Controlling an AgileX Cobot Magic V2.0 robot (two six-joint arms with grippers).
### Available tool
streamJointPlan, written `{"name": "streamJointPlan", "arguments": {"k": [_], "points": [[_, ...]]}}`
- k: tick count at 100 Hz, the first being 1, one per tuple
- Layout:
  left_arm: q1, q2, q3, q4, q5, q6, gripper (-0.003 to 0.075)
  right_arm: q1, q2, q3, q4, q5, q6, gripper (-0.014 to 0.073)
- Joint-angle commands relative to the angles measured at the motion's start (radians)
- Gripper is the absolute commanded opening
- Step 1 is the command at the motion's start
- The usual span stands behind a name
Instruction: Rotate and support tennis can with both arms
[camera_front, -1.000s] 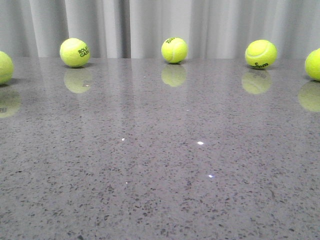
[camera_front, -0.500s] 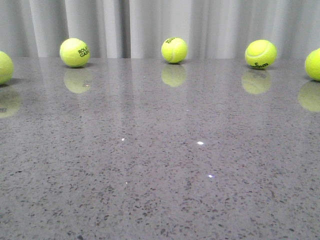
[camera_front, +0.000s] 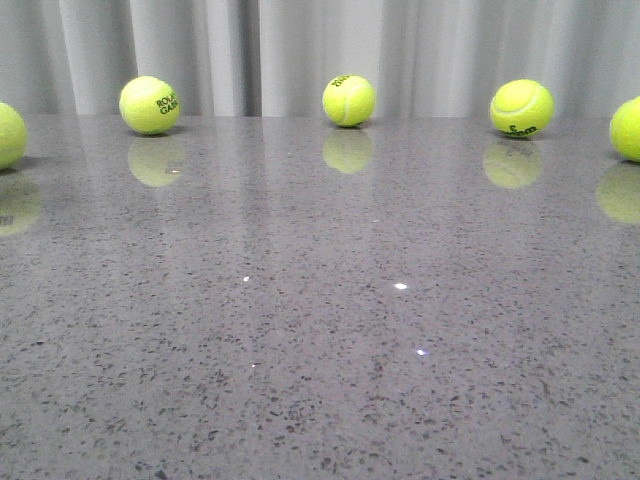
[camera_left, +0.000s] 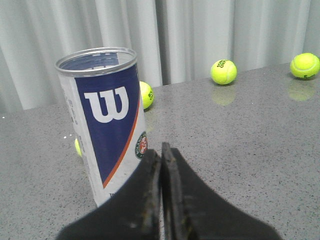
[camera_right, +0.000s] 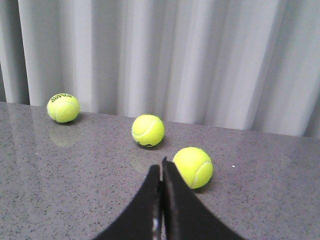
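The tennis can (camera_left: 107, 120) stands upright on the grey table, its open silver rim up and its navy Wilson label facing the left wrist camera. It shows only in the left wrist view. My left gripper (camera_left: 161, 150) is shut and empty, just beside the can's lower part; whether it touches the can I cannot tell. My right gripper (camera_right: 161, 167) is shut and empty, close to a tennis ball (camera_right: 193, 167). The front view shows neither the can nor the arms.
Several tennis balls lie along the table's far edge by the grey curtain, such as one (camera_front: 149, 104), another (camera_front: 349, 100) and a third (camera_front: 522, 107). Two balls (camera_left: 145, 94) (camera_left: 224, 71) lie behind the can. More balls (camera_right: 148, 130) (camera_right: 63, 107) lie ahead of my right gripper.
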Motion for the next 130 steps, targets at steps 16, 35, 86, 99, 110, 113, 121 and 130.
{"name": "streamJointPlan", "arguments": {"k": [16,35,86,99,110,113,121,130], "points": [[-0.003,0.009,-0.025,0.001,-0.097,-0.011,-0.0021,-0.007,0.000,-0.026,-0.001,-0.086,0.000,-0.0066],[0.035,-0.035,0.029,0.003,-0.162,-0.011,-0.0021,-0.007,0.000,-0.026,-0.001,-0.086,0.000,-0.0066],[0.236,-0.259,0.367,0.002,-0.293,-0.011,-0.0021,-0.007,0.000,-0.026,-0.001,-0.087,0.000,-0.0066],[0.236,-0.259,0.427,0.002,-0.361,-0.011,-0.0021,-0.007,0.000,-0.026,-0.001,-0.085,0.000,-0.0066],[0.236,-0.259,0.473,0.002,-0.440,-0.011,-0.0021,-0.007,0.000,-0.026,-0.001,-0.085,0.000,-0.0066],[0.236,-0.259,0.488,0.002,-0.460,-0.011,-0.0021,-0.007,0.000,-0.026,-0.001,-0.085,0.000,-0.0066],[0.236,-0.259,0.514,0.002,-0.504,-0.011,-0.0021,-0.007,0.000,-0.026,-0.001,-0.085,0.000,-0.0066],[0.236,-0.259,0.514,0.003,-0.502,-0.011,-0.0021,-0.007,0.000,-0.026,-0.001,-0.085,0.000,-0.0066]]}}
